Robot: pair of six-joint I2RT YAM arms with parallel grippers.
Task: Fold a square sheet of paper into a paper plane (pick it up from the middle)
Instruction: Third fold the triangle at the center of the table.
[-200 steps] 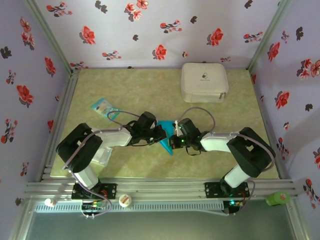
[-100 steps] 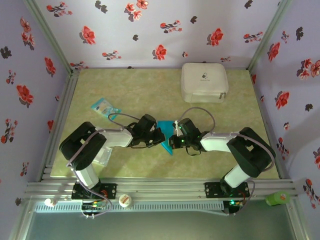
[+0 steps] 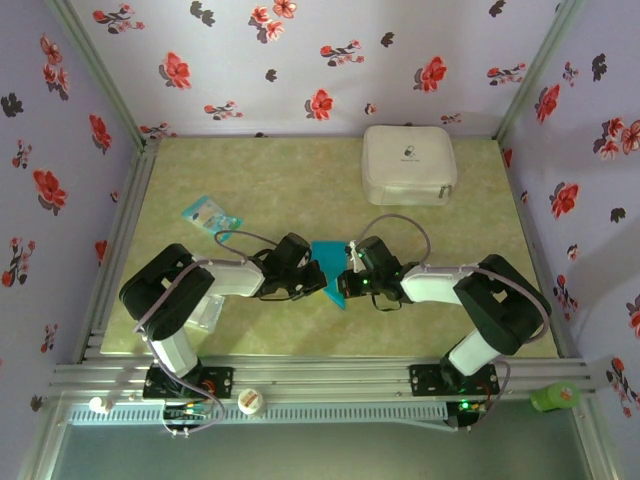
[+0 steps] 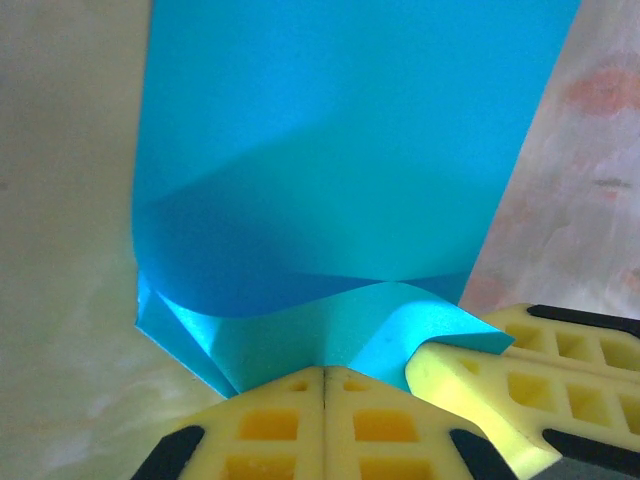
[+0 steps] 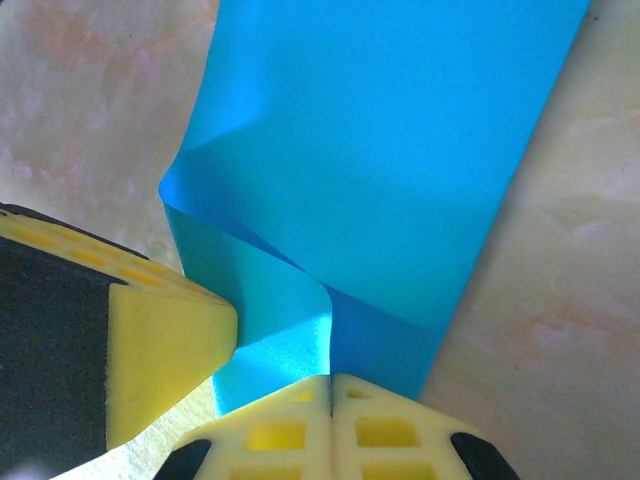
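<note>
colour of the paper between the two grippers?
Plain teal-blue paper, no print. It shows best in the left wrist view.

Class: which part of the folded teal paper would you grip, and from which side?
Probably the raised, curled edge of the teal paper, approached low from either side; the rest seems to lie flat, offering nothing to pinch. The left gripper and right gripper are both shut on that edge.
</note>
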